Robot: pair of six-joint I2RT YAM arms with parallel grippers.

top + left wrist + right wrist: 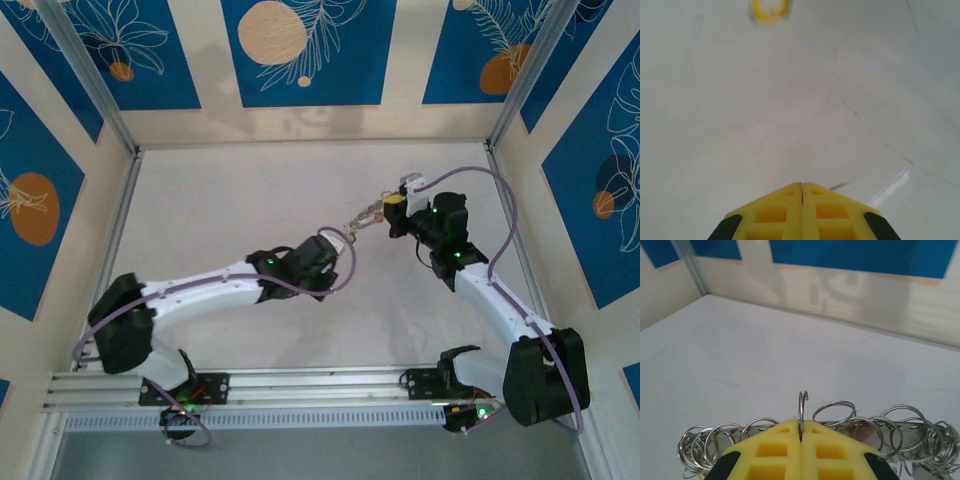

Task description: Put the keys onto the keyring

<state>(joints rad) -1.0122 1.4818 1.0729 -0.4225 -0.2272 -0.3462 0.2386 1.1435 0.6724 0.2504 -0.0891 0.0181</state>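
Note:
In the right wrist view my right gripper is shut on the keyring, a thin silvery wire loop seen edge on, its hooked open end sticking up above the yellow fingertips. Behind it lies a metal strip fringed with several small wire rings. My left gripper has its yellow fingers pressed together, and a thin grey sliver of a key pokes out beside the tip. From above, the left gripper and right gripper nearly meet around a silvery cluster held above the table.
White tabletop enclosed by blue and cream patterned walls, with aluminium posts at the back corners. A blurred yellow shape sits at the top of the left wrist view. A purple cable loops over the right arm.

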